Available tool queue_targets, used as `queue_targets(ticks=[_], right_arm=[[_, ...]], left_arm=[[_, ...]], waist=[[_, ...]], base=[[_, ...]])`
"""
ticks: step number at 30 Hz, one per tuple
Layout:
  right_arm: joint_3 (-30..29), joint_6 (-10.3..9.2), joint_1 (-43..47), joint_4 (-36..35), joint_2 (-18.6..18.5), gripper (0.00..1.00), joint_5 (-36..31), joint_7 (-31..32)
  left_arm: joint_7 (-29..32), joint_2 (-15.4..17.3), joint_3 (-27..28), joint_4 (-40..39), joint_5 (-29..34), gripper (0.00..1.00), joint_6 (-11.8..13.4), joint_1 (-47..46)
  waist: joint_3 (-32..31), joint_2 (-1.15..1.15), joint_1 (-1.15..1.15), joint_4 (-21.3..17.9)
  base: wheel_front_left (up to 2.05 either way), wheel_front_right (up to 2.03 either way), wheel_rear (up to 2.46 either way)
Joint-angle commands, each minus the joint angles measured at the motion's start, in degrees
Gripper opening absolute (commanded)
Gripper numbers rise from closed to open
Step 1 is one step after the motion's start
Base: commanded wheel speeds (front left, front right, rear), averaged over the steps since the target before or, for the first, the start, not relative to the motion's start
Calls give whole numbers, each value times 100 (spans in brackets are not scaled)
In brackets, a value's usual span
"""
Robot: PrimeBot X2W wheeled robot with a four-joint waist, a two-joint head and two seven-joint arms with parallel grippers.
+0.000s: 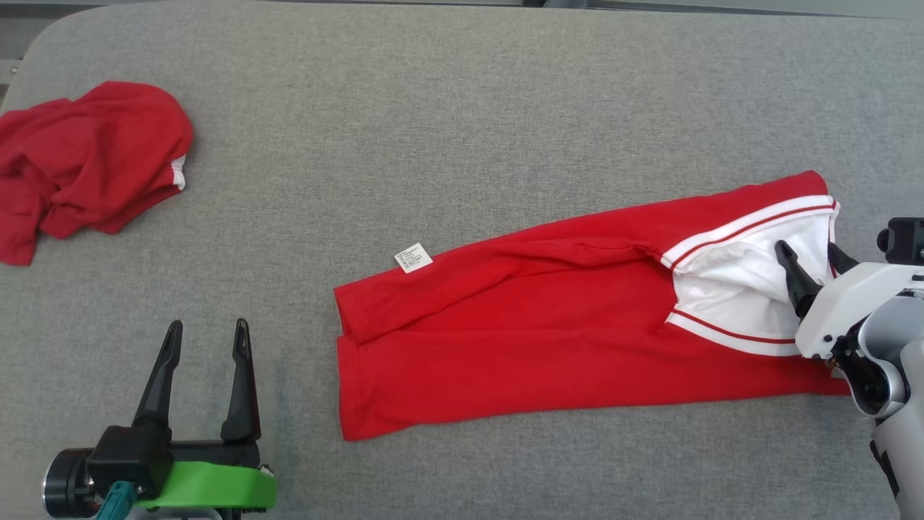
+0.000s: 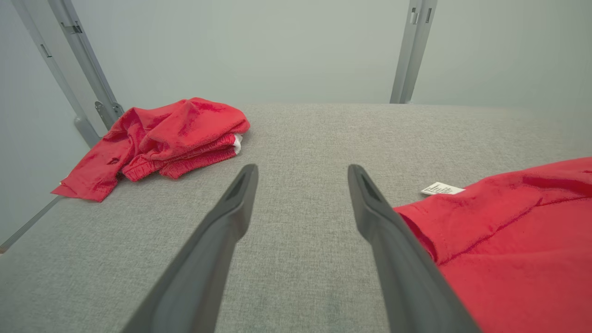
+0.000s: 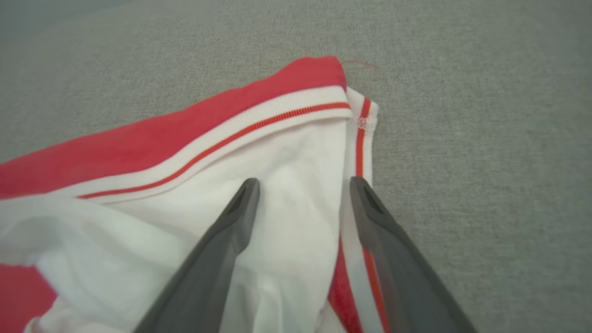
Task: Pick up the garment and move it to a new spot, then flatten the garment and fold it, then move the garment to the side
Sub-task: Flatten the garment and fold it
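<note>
Both spread empty: left end effector [image 1: 207, 325] above table [image 1: 505, 108], right end effector [image 1: 807, 247] over garment [image 1: 541, 325].

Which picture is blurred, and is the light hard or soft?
Right wrist view: blurred over the white ribbed collar of the red shirt. Head view: sharp, soft even light, faint shadows on the grey fabric table. Left wrist view: sharp, grey metal posts lean outward.

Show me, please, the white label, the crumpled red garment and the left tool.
white label [image 1: 413, 258], head view, centre of the tag.
crumpled red garment [image 1: 94, 162], head view, middle of the heap.
left tool [image 1: 208, 325], head view, midway between its fingertips.
</note>
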Motion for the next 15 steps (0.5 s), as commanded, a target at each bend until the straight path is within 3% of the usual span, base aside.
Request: queue_targets(ticks=[1, 15], right_arm=[[5, 0, -33, 82, -24, 100, -51, 1], [-58, -6, 233, 541, -256, 100, -93, 478]], left_arm=[[-17, -55, 62, 47, 48, 100, -43, 65], [-18, -255, 299, 145, 33, 100, -256, 267]], waist=[[32, 63, 0, 94], [-48, 63, 0, 92]], base=[[0, 0, 0], [0, 0, 0]])
